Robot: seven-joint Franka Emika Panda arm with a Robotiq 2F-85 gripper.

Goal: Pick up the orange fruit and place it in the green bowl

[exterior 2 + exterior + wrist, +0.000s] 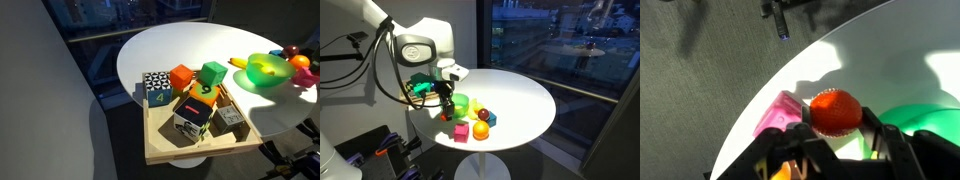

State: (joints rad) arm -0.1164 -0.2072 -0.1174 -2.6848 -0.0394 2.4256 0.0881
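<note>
My gripper (836, 118) is shut on the small reddish-orange fruit (835, 108), which sits between both fingers in the wrist view. The green bowl (918, 116) lies just to the right of the fruit there, and a pink cube (780, 112) lies just to the left. In an exterior view the gripper (447, 97) hangs low over the round white table (520, 95), right beside the green bowl (461, 102); the fruit shows between the fingers there. The bowl also shows in an exterior view (267, 70).
A pink cube (462, 131), a larger bright orange fruit (481, 130), a dark red fruit (485, 115) and a yellow toy (448, 117) lie near the bowl. A wooden tray (165, 148) of toy blocks stands on the table's near side. The table edge is close.
</note>
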